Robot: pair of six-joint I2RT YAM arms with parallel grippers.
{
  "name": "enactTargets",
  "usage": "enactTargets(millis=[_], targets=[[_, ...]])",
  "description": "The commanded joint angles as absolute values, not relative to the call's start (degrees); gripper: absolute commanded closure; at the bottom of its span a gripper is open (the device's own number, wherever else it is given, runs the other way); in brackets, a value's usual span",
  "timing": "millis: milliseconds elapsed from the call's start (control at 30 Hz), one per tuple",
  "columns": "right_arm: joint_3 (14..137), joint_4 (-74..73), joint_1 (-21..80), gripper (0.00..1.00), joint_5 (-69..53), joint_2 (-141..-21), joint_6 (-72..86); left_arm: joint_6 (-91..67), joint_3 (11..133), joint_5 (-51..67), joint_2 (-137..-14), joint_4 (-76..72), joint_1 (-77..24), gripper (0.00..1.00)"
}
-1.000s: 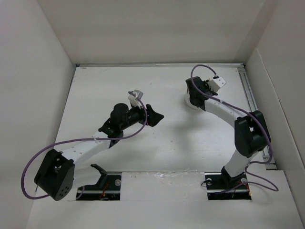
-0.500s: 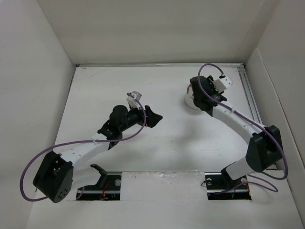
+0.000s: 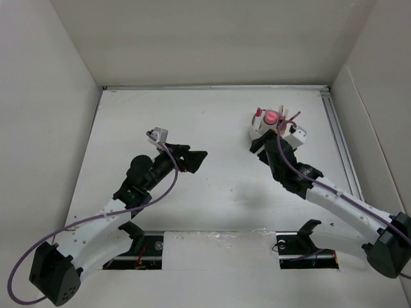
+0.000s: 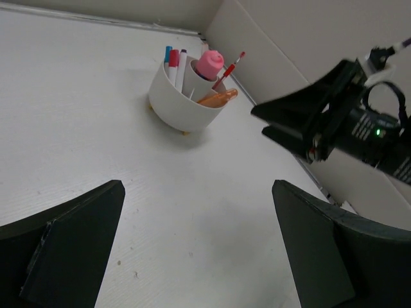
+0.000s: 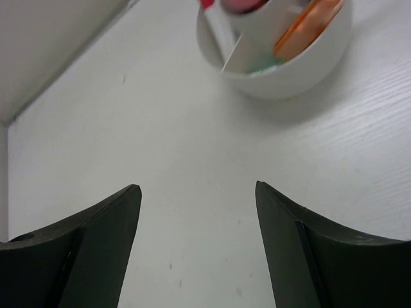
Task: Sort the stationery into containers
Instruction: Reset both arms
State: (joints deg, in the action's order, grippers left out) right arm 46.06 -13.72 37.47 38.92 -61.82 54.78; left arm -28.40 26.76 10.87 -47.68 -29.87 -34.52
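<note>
The tub (image 4: 183, 109) stood far right on the table (image 4: 90, 96), the stationery (image 4: 210, 64) standing in its compartments; the left gripper (image 4: 198, 192) and right gripper (image 5: 197, 187) both gaped empty; finishing well likely meant keeping the right gripper clear of its rim.

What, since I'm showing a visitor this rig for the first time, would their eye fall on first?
The round white tub at the far right of the table, bristling with colour: a pink-capped piece in the middle, an orange piece against the rim, a red pen and capped markers. Then the black grippers, both open and empty: the right gripper just short of the tub, the left gripper at mid-table, facing it.
</note>
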Motion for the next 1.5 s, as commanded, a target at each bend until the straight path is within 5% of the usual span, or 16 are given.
enactTargets(millis=[0, 500, 1467], targets=[[41.67, -6.77, 42.26, 0.22, 31.29, -57.23, 50.54, -30.15, 26.28, 6.60, -43.08, -28.23, -34.54, 0.00], [31.11, -0.43, 51.94, 0.22, 30.32, -52.38, 52.91, -33.57, 26.02, -0.18, -26.11, -10.82, -34.54, 0.00], [32.17, -2.90, 53.00, 0.22, 32.70, -54.05, 53.96, -33.05, 21.71, 2.54, -22.68, -14.14, -34.54, 0.00]])
